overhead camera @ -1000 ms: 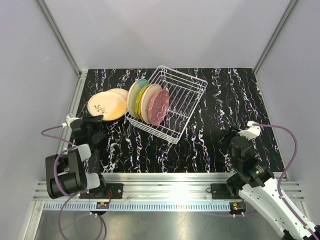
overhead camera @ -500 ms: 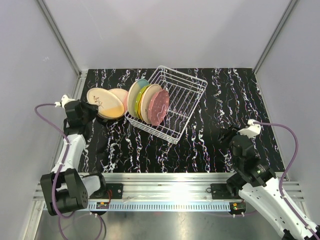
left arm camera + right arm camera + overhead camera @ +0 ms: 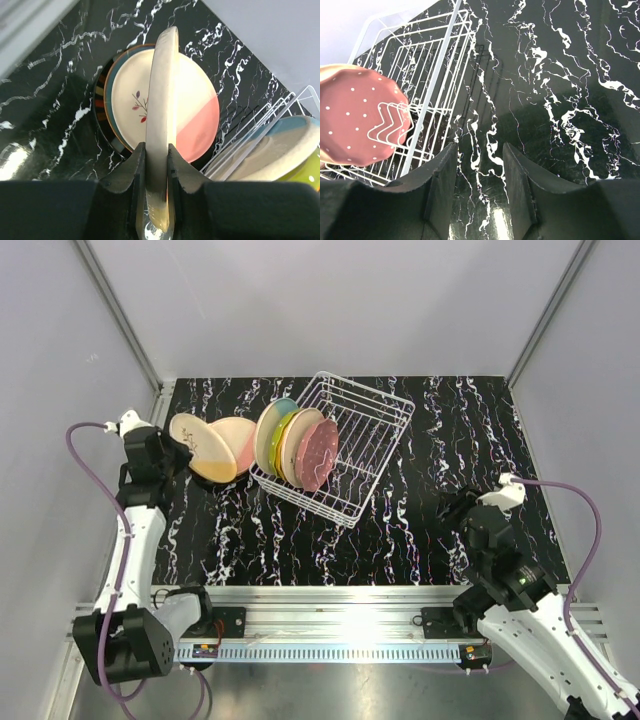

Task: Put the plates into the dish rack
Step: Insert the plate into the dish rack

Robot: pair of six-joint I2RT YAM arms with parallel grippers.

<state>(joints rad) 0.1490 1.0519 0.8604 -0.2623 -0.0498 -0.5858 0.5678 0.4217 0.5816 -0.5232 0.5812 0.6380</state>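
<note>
Plates (image 3: pixel 298 448), four of them, are being carried upright at the left end of the dish rack (image 3: pixel 365 435). The free tines are lying beyond them, to the right. A peach plate (image 3: pixel 205 448) is being held on edge, tilted, by the left gripper (image 3: pixel 178 456), just left of the rack, so this arm is judged nearer. The right gripper (image 3: pixel 452 510) is being held well apart, over the table (image 3: pixel 450 420). At the left wrist, the plate's rim is being pinched between the fingers (image 3: pixel 135 170) above the stack (image 3: pixel 127 100), whose count is being hidden. At the right wrist, the fingers are being held spread and empty, and the maroon plate (image 3: pixel 360 120) is being cut off.
</note>
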